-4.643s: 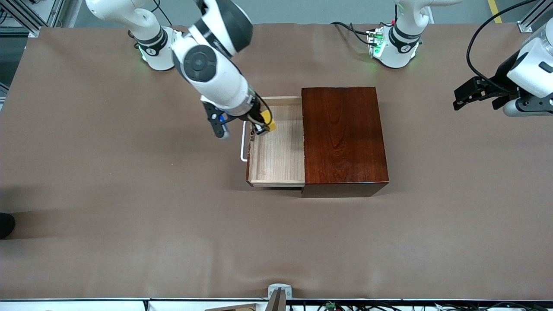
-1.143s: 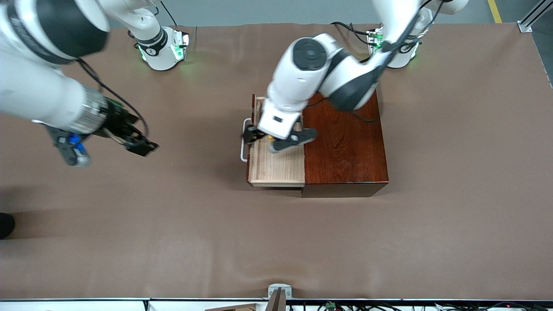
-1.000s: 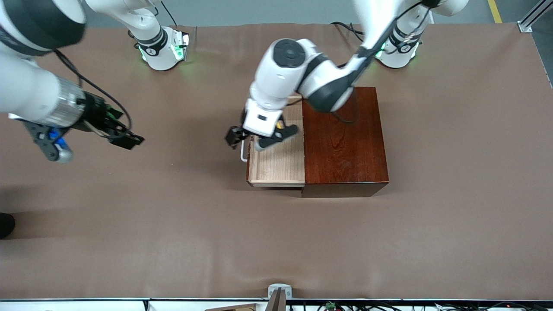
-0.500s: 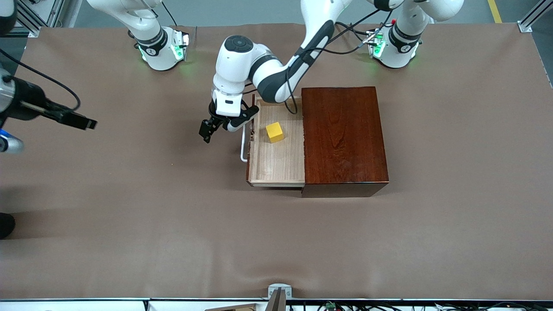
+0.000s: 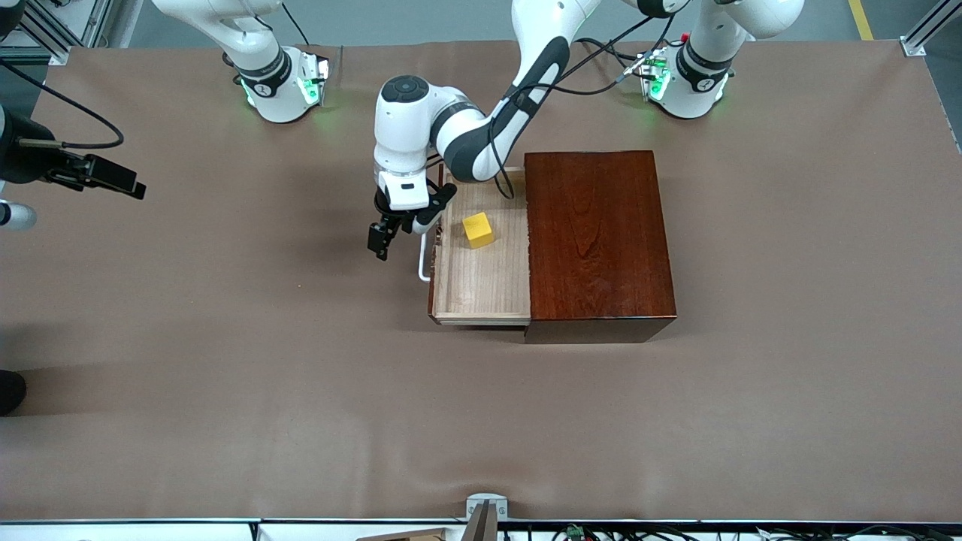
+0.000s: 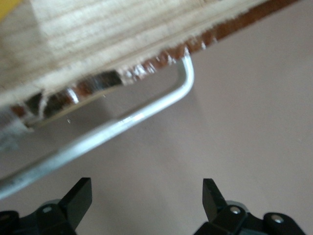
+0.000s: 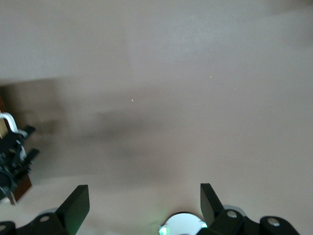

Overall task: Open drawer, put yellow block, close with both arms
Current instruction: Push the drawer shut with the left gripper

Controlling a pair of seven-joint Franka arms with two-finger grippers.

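The drawer stands pulled out of the dark reddish-brown wooden box, toward the right arm's end of the table. The yellow block lies in the drawer, free. My left gripper is open and empty, low beside the white handle and in front of the drawer, not touching it. The left wrist view shows the handle bar just ahead of the open left gripper. My right gripper is open and empty, over the table at the right arm's end.
The two green-lit arm bases stand along the table's edge farthest from the front camera. The right wrist view shows bare brown table, the open right gripper and the left gripper far off.
The right gripper let go of the yellow block in the drawer and drew away to its end of the table. The left arm swung over the drawer and came down beside the handle.
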